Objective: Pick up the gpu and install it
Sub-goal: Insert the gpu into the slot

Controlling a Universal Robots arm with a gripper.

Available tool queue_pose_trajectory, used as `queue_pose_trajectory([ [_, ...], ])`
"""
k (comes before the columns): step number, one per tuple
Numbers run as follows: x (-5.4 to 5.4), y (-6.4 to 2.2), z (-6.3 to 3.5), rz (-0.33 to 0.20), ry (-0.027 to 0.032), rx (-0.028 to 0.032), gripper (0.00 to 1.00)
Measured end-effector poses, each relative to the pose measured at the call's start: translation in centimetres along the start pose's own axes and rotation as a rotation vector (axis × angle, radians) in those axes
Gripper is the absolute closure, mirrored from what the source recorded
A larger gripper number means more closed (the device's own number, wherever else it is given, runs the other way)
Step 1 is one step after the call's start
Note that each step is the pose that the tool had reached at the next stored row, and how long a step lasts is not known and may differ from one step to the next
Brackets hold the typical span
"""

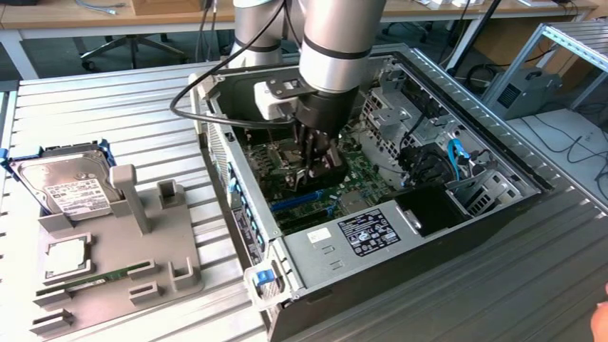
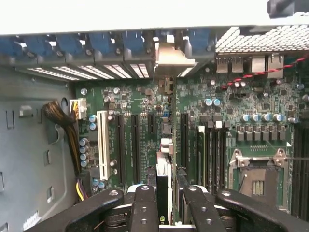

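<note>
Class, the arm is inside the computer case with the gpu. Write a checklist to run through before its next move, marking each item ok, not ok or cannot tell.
1. gpu held edge-on between the fingers: ok.
2. gripper is inside the open computer case, above the motherboard: ok.
3. Card's silver bracket reaches the rear slot wall: ok.
4. Card edge fully seated in its slot: cannot tell.
5. Neighbouring slots free of cables: ok.
6. Hard drive still on the holder outside the case: ok.
</note>
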State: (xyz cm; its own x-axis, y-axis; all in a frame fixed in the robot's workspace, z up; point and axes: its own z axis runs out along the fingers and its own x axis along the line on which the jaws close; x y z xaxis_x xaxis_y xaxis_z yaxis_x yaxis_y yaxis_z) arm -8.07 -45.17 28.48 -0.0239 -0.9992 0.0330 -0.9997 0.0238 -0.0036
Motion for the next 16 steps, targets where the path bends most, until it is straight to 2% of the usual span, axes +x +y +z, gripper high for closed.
queue_pose_trajectory([
  [8,0.35,0.41,0.55,0.000,-0.0005,0.0000,0.74],
  [13,0.36,0.57,0.60,0.000,-0.0084,-0.0001,0.74],
  [16,0.41,0.62,0.76,0.000,-0.0084,-0.0002,0.74],
])
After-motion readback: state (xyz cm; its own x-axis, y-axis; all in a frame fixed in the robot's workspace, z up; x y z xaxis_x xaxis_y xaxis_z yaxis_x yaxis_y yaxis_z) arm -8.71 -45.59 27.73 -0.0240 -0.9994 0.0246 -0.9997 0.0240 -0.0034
